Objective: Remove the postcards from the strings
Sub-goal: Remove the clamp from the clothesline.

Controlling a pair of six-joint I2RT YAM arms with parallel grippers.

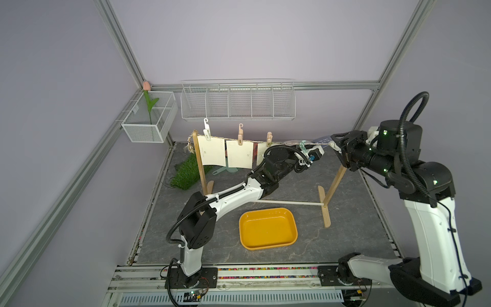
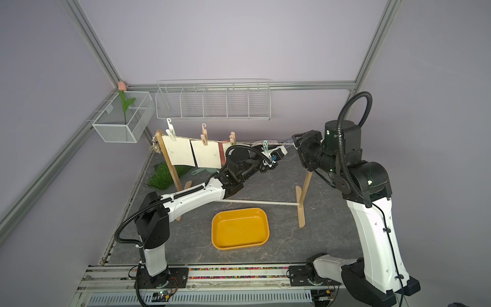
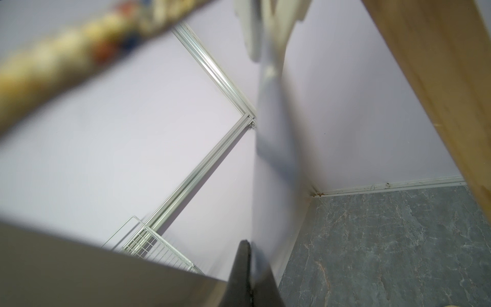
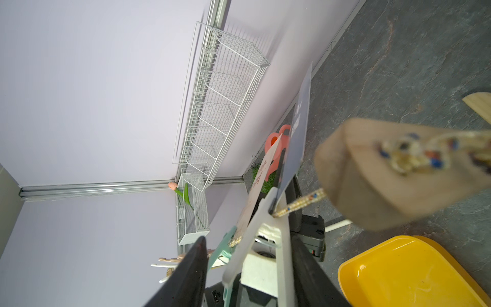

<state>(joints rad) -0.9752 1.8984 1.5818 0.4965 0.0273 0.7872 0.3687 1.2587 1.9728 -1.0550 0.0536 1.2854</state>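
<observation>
Right gripper (image 4: 247,240) open astride white peg (image 4: 265,210), left gripper (image 3: 249,256) tight on postcard (image 3: 268,148)

Shallow yellow rectangular plastic tray (image 1: 268,231): lies toward 6 o'clock on the grey stone-patterned tabletop (image 1: 345,239), just in front of the white round rod (image 1: 289,202). Light wooden two-post frame (image 1: 199,162): straddles the middle, one post at 9 o'clock, its partner at 3 o'clock, thin twisted beige cord (image 1: 252,141) strung between the tops. Cream rectangular paper postcards (image 1: 211,151): hang side by side under the cord's 9 o'clock half, each beneath a small plastic clothes peg (image 1: 240,136). Green artificial-grass mat (image 1: 186,172): lies at 10 o'clock, just beyond that post. White wire shelf basket (image 1: 237,102): hangs on the back wall at 12 o'clock, white mesh box (image 1: 148,119) beside it at 10 o'clock. Right gripper (image 4: 247,240): straddles a white plastic peg (image 4: 283,252) on the cord by the 3 o'clock post. Left gripper (image 3: 249,249): pinches the grey-backed postcard (image 4: 301,119) clipped by that peg.
</observation>
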